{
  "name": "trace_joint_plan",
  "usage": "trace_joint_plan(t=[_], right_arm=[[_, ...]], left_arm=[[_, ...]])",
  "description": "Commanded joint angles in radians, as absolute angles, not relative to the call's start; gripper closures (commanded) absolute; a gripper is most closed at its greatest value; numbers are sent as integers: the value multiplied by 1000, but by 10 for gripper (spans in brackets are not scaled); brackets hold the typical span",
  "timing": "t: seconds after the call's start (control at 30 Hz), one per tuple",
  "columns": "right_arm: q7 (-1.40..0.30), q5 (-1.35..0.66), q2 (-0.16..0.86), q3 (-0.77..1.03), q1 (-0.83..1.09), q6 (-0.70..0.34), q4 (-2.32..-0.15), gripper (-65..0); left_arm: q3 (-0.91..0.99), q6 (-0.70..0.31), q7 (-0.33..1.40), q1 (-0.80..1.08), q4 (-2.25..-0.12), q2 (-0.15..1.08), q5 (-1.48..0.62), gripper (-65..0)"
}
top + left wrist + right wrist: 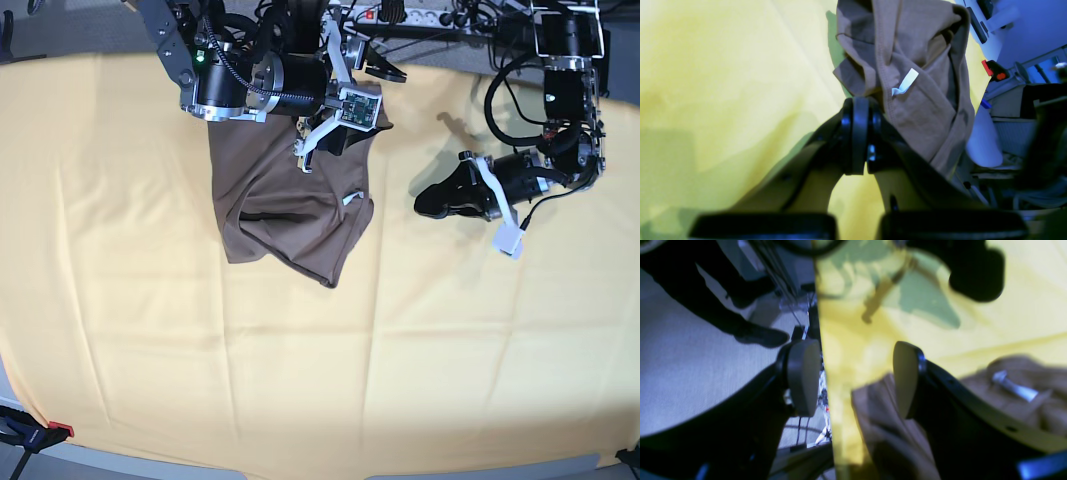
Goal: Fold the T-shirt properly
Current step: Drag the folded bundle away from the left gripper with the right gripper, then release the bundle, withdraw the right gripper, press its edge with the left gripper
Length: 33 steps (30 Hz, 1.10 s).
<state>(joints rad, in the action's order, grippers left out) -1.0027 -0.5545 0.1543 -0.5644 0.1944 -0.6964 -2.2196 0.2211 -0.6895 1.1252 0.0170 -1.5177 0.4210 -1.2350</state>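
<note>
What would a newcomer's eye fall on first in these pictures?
First comes the brown T-shirt, lying crumpled at the upper middle of the large yellow cloth, with a small white tag showing. Next is the right tool, open above the shirt's top edge near the far side of the table. The left tool is shut and sits apart from the shirt, over bare yellow cloth.

Bare yellow cloth [150,330] across front and left, rumpled T-shirt [290,215] heaped at back, right arm [260,85] overhanging it
</note>
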Motion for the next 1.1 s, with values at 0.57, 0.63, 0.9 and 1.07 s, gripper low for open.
trace_joint_plan(t=[0.57, 0.63, 0.9, 1.07], right_arm=[[-943, -444, 150, 62, 273, -592, -2356, -373], [-924, -444, 150, 144, 294, -576, -2356, -373], [-918, -447, 151, 344, 363, -572, -2356, -373], [-923, -474, 153, 396, 374, -572, -2356, -373]], left_arm=[[64, -698, 1159, -272, -1540, 426, -1356, 0], [-23, -698, 1148, -304, -1538, 418, -1286, -50], [-176, -657, 931, -339, -1523, 326, -946, -418], [-176, -641, 913, -342, -1468, 245, -876, -417]])
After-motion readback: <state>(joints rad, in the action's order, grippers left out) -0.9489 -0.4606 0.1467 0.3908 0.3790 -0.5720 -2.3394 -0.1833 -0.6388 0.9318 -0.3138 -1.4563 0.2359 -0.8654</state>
